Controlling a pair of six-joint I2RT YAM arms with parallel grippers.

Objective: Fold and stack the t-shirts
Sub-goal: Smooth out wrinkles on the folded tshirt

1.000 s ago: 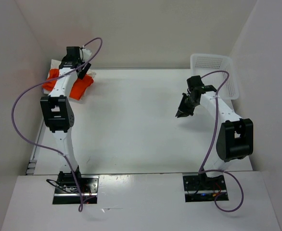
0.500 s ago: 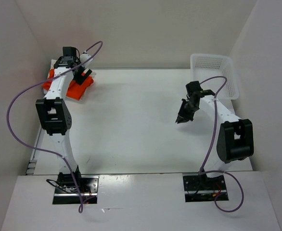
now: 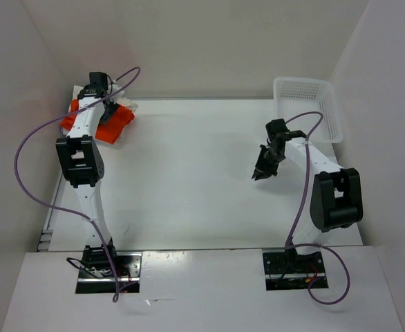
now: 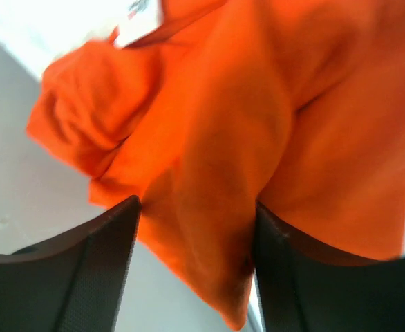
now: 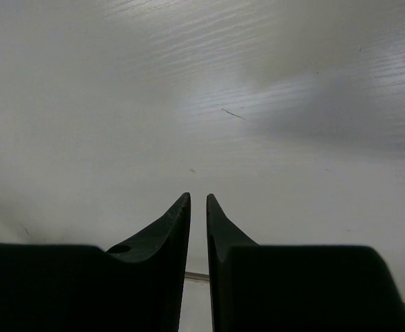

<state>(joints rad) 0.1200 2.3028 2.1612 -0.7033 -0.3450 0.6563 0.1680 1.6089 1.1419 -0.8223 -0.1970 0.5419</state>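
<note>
Left hand (image 4: 197, 207) lowered astride orange-red t-shirt (image 4: 271, 124), right hand (image 5: 197, 198) hovering over table (image 3: 189, 173)

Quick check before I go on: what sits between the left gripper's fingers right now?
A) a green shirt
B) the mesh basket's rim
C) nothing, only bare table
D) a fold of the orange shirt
D: the left wrist view shows a fold of the orange shirt bulging into the gap of the left gripper, whose jaws stand apart on either side of it.
</note>
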